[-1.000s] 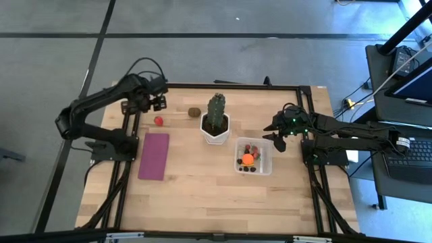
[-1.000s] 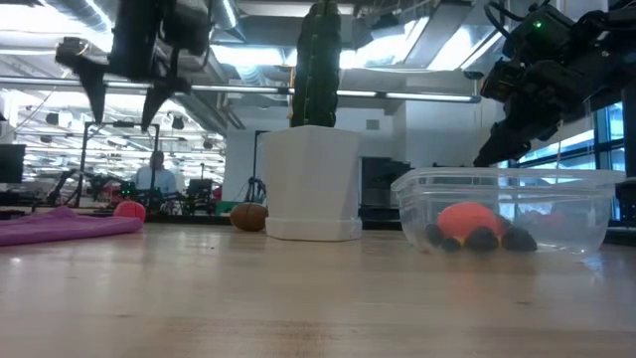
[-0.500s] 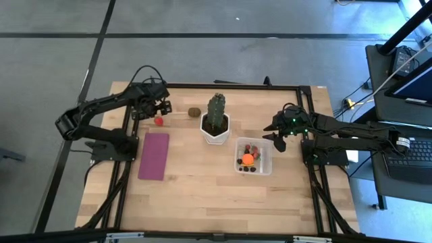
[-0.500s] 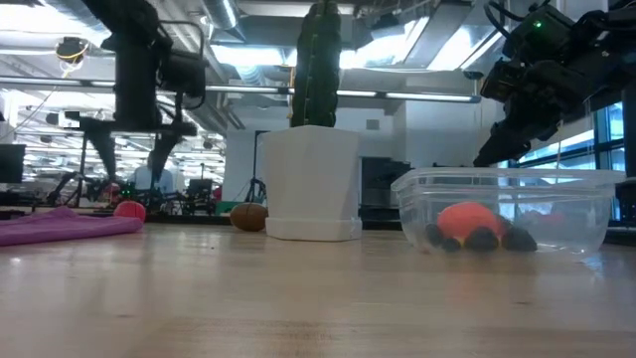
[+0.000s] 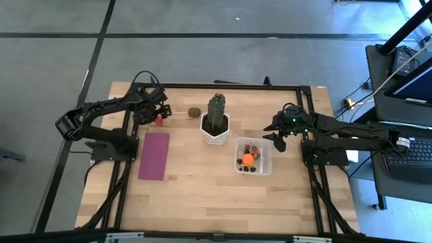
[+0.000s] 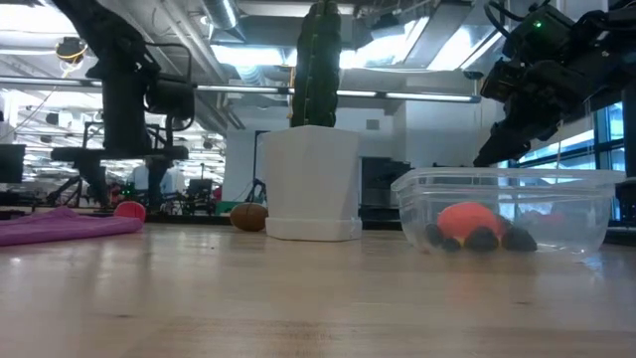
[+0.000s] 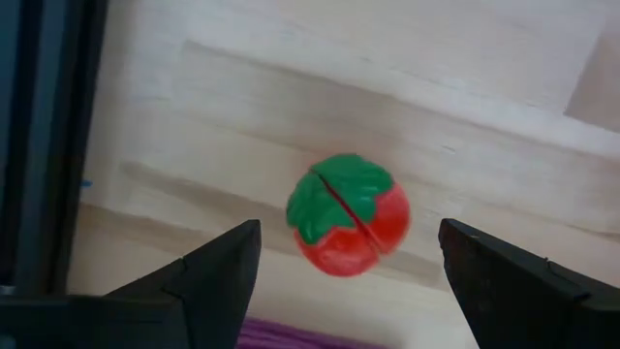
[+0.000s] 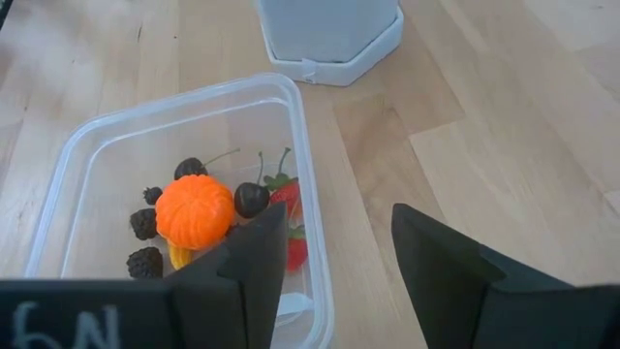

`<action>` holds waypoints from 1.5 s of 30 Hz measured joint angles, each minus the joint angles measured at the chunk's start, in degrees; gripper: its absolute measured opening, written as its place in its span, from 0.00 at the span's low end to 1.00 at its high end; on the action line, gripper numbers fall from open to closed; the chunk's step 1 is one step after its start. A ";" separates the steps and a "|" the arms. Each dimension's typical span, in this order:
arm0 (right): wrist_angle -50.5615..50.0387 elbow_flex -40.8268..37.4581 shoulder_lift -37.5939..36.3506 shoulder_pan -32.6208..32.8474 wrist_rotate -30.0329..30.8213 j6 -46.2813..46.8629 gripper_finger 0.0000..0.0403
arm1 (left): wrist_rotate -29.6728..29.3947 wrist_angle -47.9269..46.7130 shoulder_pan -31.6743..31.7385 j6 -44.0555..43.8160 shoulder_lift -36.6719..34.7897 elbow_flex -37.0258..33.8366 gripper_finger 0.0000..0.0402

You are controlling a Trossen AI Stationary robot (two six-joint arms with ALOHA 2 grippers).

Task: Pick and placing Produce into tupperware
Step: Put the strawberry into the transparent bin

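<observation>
A: Left gripper (image 7: 344,281) first; jaws spread wide, nothing between them; directly beneath sits a red toy tomato (image 7: 349,215) with its green leaf cap up, lying on the wooden table (image 7: 465,107) in the gap between the fingers (image 7: 208,276), touching neither.

B: In the high view the left gripper (image 5: 156,113) hangs right over that tomato (image 5: 158,121); just beside it, on the side nearer the arm's base, lies the flat purple mat (image 5: 154,155); a little farther out toward the centre sits the brown kiwi-like piece (image 5: 194,112), then the cactus (image 5: 216,111) in its white hexagonal pot (image 5: 214,133).

A: Low view agrees; left gripper (image 6: 121,184) down close over the tomato (image 6: 128,210); kiwi piece (image 6: 248,216) beside the pot (image 6: 310,179).

B: Now the right gripper (image 8: 334,267); jaws partly open and holding nothing; just below and beside it is the clear tupperware (image 8: 68,165); inside, an orange piece (image 8: 195,211), dark berries (image 8: 144,223), a cherry (image 8: 252,199) and a red piece (image 8: 288,199); beyond that, the white pot (image 8: 329,34).

A: From above, the right gripper (image 5: 278,136) hovers at the tupperware's (image 5: 264,162) far corner, off the rim.
</observation>
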 joint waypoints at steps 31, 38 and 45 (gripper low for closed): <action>0.33 0.00 0.00 0.00 0.00 -0.04 0.47 | -1.31 5.44 0.15 1.37 5.60 -2.14 0.76; 0.32 0.00 0.00 0.00 0.00 -0.33 0.47 | -1.55 5.72 0.15 4.33 6.30 -2.14 0.76; 0.33 0.00 0.00 0.00 0.01 -1.45 0.47 | -1.55 5.72 0.15 4.28 6.28 -2.14 0.76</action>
